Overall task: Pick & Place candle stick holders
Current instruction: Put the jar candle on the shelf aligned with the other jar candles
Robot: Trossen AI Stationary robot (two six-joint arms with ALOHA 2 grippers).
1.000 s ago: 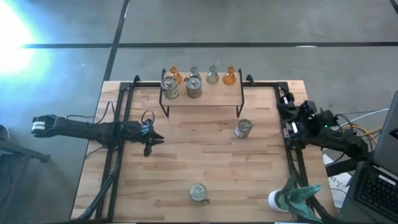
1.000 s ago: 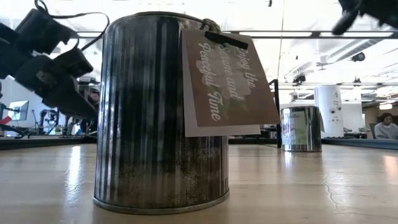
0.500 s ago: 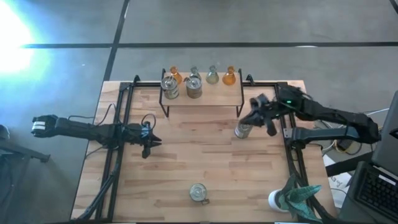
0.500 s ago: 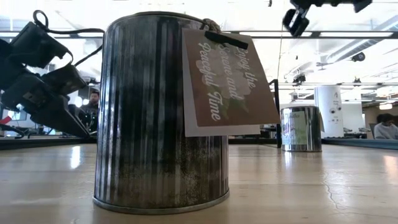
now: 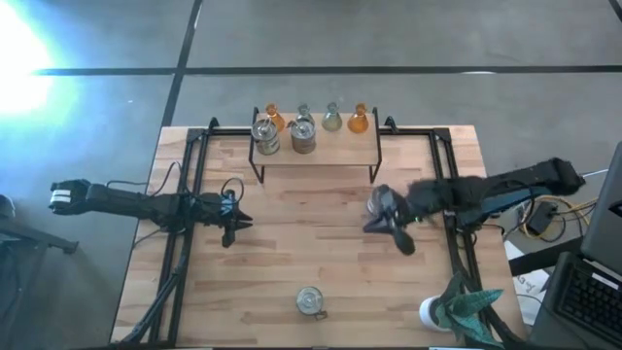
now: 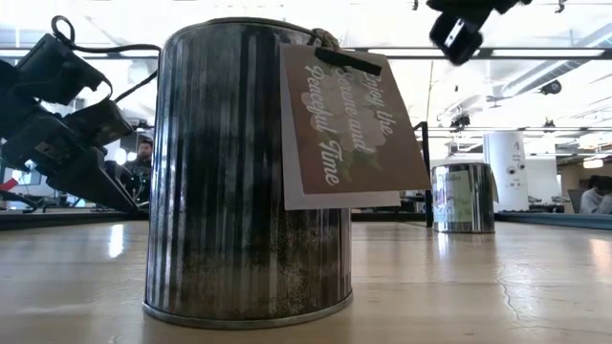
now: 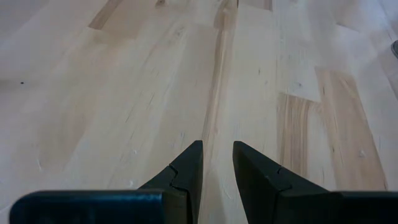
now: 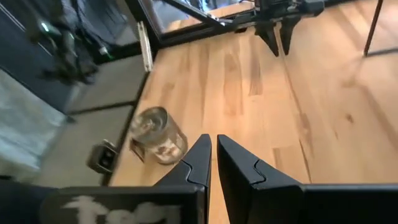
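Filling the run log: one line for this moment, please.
left gripper: slightly parted, empty, low over table | right gripper: shut, empty, beside jar holder | jar holder: in front of rack

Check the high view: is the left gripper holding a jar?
No. The left gripper hangs over bare table, apart from every jar.

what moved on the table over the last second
The right gripper swung in from the table's right edge, over the jar below the rack, fingers shut and empty. The left gripper, all jars and the bulbs stayed put.
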